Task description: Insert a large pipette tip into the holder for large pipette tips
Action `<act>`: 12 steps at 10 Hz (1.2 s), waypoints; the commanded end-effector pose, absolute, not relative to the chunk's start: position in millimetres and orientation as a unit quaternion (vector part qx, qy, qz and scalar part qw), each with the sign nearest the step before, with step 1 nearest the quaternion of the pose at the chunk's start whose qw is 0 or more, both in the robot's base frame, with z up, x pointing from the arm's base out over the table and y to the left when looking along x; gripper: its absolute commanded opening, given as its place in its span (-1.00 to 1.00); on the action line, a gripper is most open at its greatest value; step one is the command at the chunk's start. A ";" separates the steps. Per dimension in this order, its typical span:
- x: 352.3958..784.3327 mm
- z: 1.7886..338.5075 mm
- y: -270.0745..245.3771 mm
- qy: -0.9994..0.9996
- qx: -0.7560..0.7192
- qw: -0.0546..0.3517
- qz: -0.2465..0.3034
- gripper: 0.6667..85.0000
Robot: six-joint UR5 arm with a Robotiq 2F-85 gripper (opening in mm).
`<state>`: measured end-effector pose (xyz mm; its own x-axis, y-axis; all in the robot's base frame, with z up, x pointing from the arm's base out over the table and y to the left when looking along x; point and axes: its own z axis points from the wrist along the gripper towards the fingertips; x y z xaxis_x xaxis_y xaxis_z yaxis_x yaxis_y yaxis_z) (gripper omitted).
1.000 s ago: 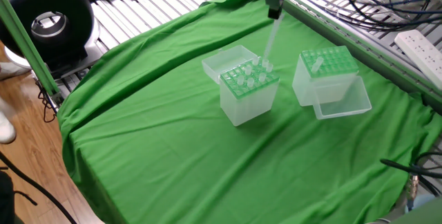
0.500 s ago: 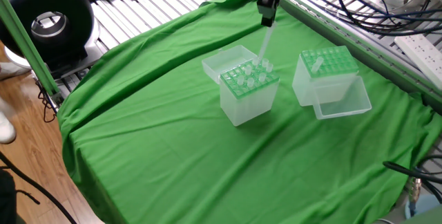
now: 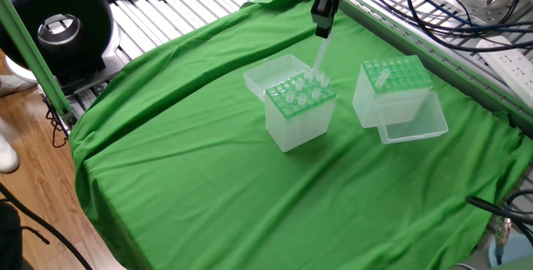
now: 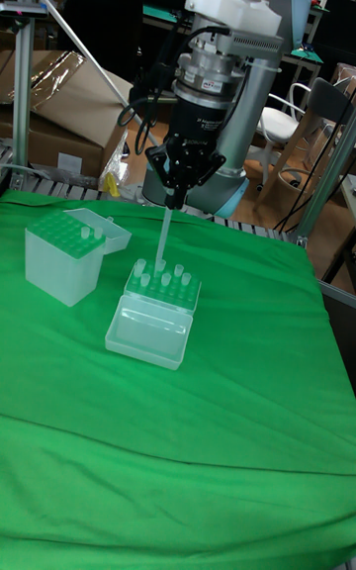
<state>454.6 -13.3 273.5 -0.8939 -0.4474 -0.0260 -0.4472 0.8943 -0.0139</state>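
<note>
Green cloth, soft and creased, covers the desk (image 3: 191, 170), and on it stand two translucent plastic boxes with green hole-grid tops and hinged clear lids lying open. Above the box (image 3: 300, 112) bristling with clear tips, the end effector (image 4: 175, 196) is closed on the top of the tip (image 4: 164, 231), a long, slender, whitish cone hanging nearly upright with its point among the racked tips. Well apart to one side stands the holder (image 3: 391, 91), its bright green grid bearing two short tips.
</note>
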 end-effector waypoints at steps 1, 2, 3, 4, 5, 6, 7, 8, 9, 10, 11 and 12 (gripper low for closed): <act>454.9 272.7 -9.1 0.973 -0.229 0.020 0.002 -1.00; 455.4 272.6 -8.7 0.973 -0.229 0.020 0.002 -1.00; 455.6 273.1 -8.5 0.973 -0.229 0.020 0.002 -1.00; 456.1 273.9 -8.9 0.973 -0.230 0.021 0.002 -1.00; 456.1 274.1 -9.4 0.973 -0.230 0.021 0.001 -1.00; 455.1 275.2 -9.4 0.973 -0.230 0.019 0.002 -1.00; 450.2 281.7 -9.5 0.973 -0.229 0.013 0.002 -1.00; 447.6 285.0 -10.0 0.974 -0.228 0.009 0.002 -1.00; 448.5 284.6 -9.0 0.974 -0.228 0.009 0.002 -1.00; 448.9 286.0 -7.4 0.974 -0.227 0.009 0.003 -1.00; 449.4 285.2 -8.1 0.974 -0.227 0.009 0.002 -1.00; 449.4 284.2 -7.9 0.974 -0.227 0.009 0.002 -1.00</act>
